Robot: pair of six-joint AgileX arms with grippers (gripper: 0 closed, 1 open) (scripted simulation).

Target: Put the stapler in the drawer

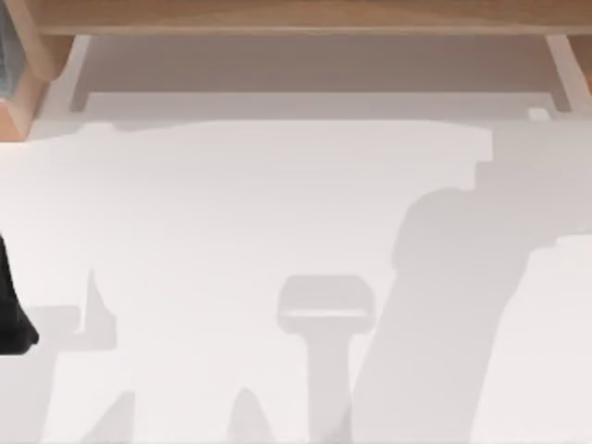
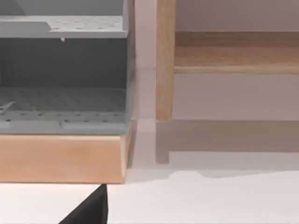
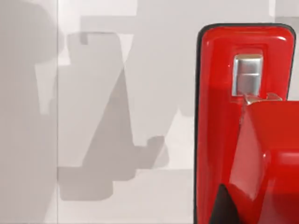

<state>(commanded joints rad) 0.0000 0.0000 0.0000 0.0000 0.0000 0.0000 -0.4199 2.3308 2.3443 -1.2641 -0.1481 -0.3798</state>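
The stapler [image 3: 219,116] is glossy bright red with a small metal plate near its end. It sits very close under the right wrist camera, above the white table. A dark part of my right gripper [image 3: 224,207] shows against the stapler's lower edge, and I cannot tell whether it holds the stapler. A shadow lies under the wooden frame at the table's far edge. My left gripper [image 1: 14,314] is a black shape at the far left edge of the table. Its dark tip [image 2: 91,210] also shows in the left wrist view.
A wooden box [image 2: 60,158] with grey perforated shelves [image 2: 65,100] stands at the far left corner, also seen as a wooden corner [image 1: 18,102]. A wooden post [image 2: 164,60] and rail [image 2: 233,51] stand beside it. Arm shadows fall across the white table [image 1: 231,203].
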